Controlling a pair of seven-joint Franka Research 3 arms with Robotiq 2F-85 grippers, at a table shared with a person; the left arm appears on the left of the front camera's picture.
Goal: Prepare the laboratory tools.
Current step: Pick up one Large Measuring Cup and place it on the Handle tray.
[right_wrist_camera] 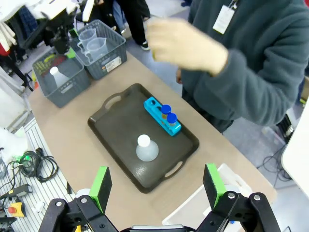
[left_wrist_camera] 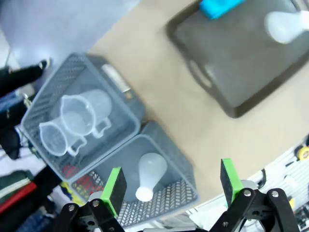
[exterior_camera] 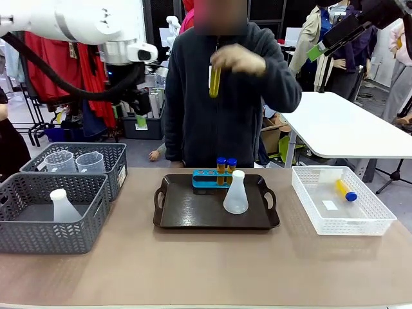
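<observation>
Left gripper (left_wrist_camera: 171, 186) hangs wide open and empty over the grey baskets (left_wrist_camera: 53, 92) with beakers (left_wrist_camera: 84, 113) and one flask (left_wrist_camera: 150, 173) — right gripper (right_wrist_camera: 157, 186) spread too, high off to the right of the tray (right_wrist_camera: 120, 130) holding rack (right_wrist_camera: 157, 112), tubes (right_wrist_camera: 168, 112), second flask (right_wrist_camera: 146, 149), bare tabletop (right_wrist_camera: 72, 111) all round; basket label (left_wrist_camera: 117, 79) unreadable.

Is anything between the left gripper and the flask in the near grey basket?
Nothing visible does. The open left gripper hangs above the grey basket. The flask sits alone inside with nothing over it, and only the basket's mesh walls surround it.
</observation>
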